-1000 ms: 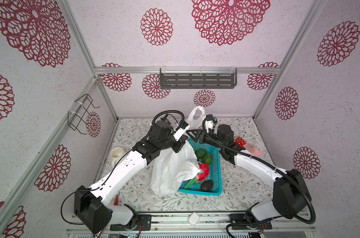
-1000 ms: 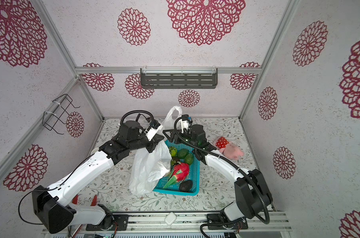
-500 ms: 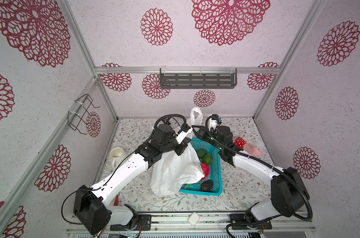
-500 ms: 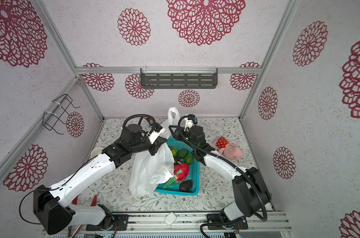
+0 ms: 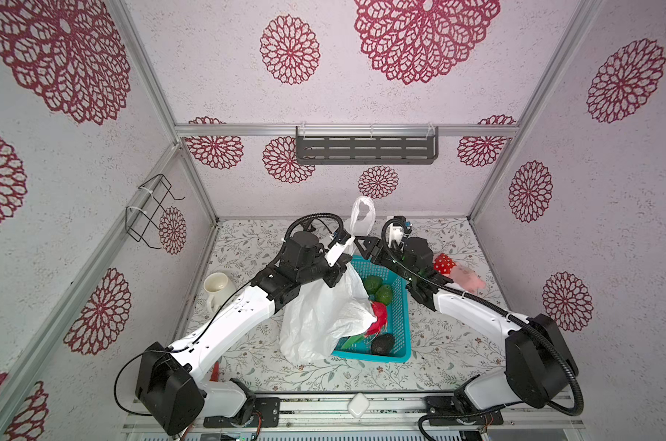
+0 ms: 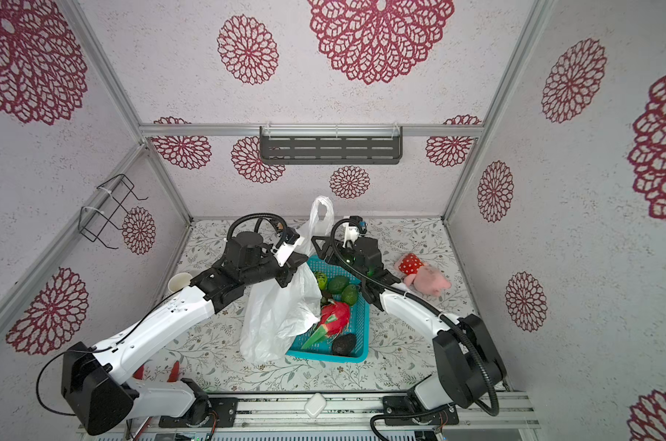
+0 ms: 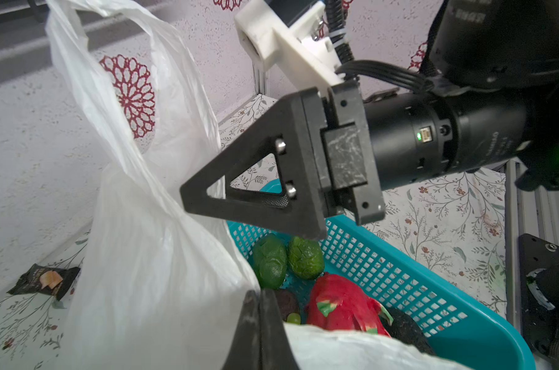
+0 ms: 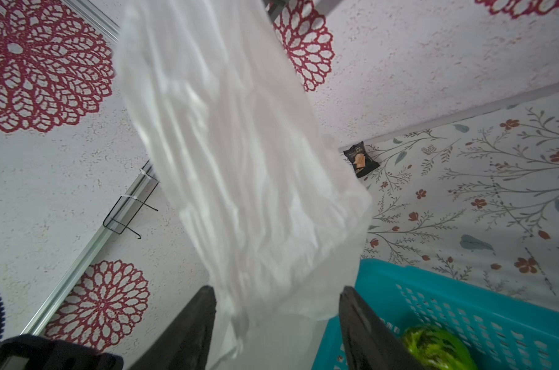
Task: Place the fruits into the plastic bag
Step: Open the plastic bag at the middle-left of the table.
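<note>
Floral tabletop (image 5: 247, 366), white walls with red rosettes. Teal basket (image 5: 373, 357) sits mid-table, and all the fruit I can see lies in it.

Plastic bag (image 5: 316, 317) hangs off my left pincer (image 5: 335, 275). Its lower end is slumped on the table against the basket's left wall and draped over part of it. Left pincer is clenched on the bag's rim: the left wrist view shows the fingers (image 7: 246, 339) pressed together with film coming off both sides. One handle loop (image 5: 363, 214) stands free above both pincers.

Right pincer (image 8: 276, 291) is released. Jaws stand wide and bag film hangs down between them; can't tell whether either finger touches it. In both top views it sits just over the basket's far rim, tips toward the left pincer, near but apart.

In the basket:
- Two green avocados (image 5: 373, 284) side by side at the far end.
- Dragon fruit (image 6: 335, 315) in the middle, partly under the bag's fold.
- Dark avocado (image 6: 343, 343) at the near end.
- Glossy green piece (image 6: 321, 280) beside the green avocados, next to the bag.
- Small green grapes (image 7: 292, 318) just beside the dragon fruit, seen in the left wrist view.

Off to the side: plush toy (image 5: 457, 269) right of the basket, mug (image 5: 216, 286) near the left wall, snack packet (image 8: 360, 159) on the table close to a wall.
</note>
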`<action>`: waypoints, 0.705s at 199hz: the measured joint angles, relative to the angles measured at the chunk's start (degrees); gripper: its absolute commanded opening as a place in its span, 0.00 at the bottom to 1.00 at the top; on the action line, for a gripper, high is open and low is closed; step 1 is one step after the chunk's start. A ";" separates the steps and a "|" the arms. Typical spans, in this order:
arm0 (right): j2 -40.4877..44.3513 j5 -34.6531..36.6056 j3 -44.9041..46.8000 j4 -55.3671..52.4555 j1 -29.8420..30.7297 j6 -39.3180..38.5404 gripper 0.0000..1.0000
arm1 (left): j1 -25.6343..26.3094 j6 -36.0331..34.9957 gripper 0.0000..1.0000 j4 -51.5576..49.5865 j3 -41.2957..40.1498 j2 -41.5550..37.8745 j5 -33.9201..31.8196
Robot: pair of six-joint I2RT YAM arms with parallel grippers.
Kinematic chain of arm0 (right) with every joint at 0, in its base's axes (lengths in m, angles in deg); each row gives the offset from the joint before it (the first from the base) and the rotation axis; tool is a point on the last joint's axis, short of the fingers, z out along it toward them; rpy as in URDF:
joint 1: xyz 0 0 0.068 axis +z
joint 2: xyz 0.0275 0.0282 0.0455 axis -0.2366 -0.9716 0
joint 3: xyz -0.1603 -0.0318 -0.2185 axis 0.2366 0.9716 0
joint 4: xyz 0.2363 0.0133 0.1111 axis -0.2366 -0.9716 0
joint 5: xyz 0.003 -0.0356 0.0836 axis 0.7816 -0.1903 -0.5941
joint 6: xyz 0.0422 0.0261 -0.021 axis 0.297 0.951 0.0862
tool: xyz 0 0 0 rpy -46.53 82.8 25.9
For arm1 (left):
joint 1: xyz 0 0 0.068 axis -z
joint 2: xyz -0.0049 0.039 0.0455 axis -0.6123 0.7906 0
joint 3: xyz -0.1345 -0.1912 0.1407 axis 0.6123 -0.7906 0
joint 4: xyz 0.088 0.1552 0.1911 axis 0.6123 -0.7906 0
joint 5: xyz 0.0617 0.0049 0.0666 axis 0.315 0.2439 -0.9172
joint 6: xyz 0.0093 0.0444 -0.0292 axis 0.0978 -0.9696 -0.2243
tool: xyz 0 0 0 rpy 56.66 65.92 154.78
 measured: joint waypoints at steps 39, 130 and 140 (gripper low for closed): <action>1.36 0.26 1.09 -0.85 -0.42 -1.03 0.65 | 0.02 0.00 0.00 -0.02 -0.33 -0.09 -0.39; -1.77 0.44 -5.20 -3.34 -0.68 -2.64 0.64 | 0.02 0.11 0.00 0.00 -1.60 -0.96 -0.48; -2.60 0.28 -5.44 -3.34 -0.68 -2.45 0.63 | 0.02 0.17 0.00 0.02 -1.64 -0.96 -0.48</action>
